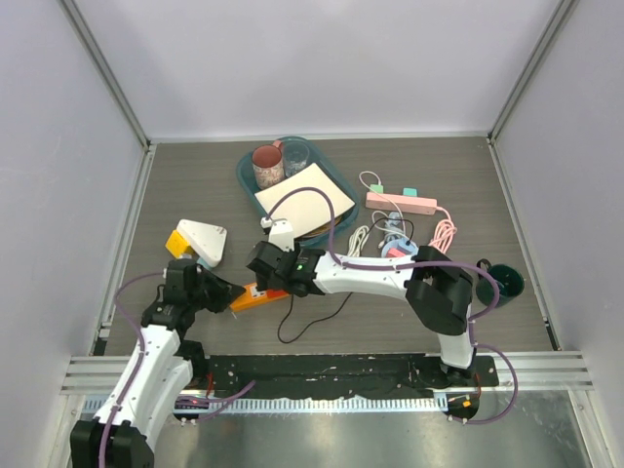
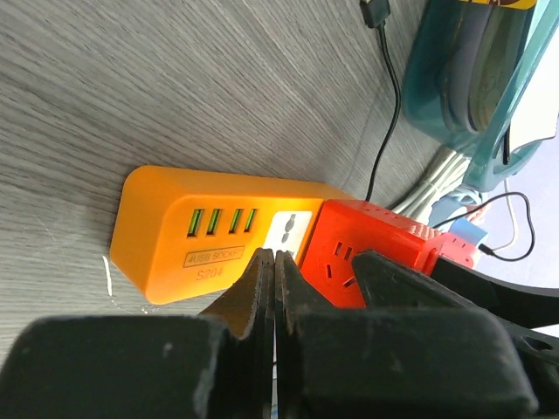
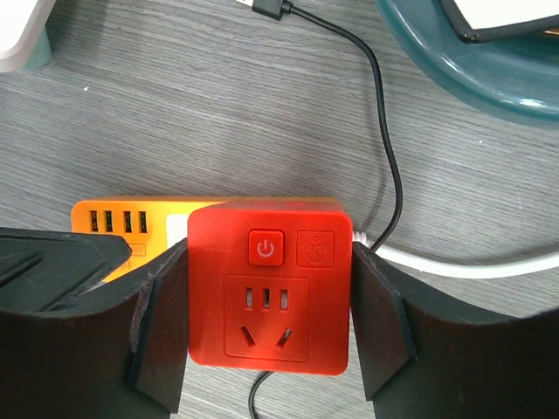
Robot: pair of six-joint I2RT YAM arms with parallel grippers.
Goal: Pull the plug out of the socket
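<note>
Plug point(image 3: 271, 288), a red cube with a power button on its face, is still seated in the orange socket point(image 3: 122, 218), so the pull itself is not done. The pair lies on the surface point(image 1: 195, 185) left of its middle and toward the near edge, near the teal tray point(image 1: 246, 180).

Right gripper point(image 3: 271, 327) straddles the plug with one pad flush against each side face, pinching it. The right wrist view shows no gap on either side. Left gripper point(image 2: 276, 262) has its fingers pressed together with nothing between them. Its tips sit at the socket's long edge beside the USB ports. I cannot tell whether they bear down on the orange body or hang just above it.

Judged from this, the approach and the grasp on the plug are finished, and the left arm looks placed to brace the socket. What is left is the separation: keep the socket pinned, draw the plug straight off its face until the prongs come clear, then carry it away. The socket is light, and its white cable point(image 3: 454, 266) runs off to the right. If the brace is not firm, the socket will likely ride along with the plug instead of letting go.
</note>
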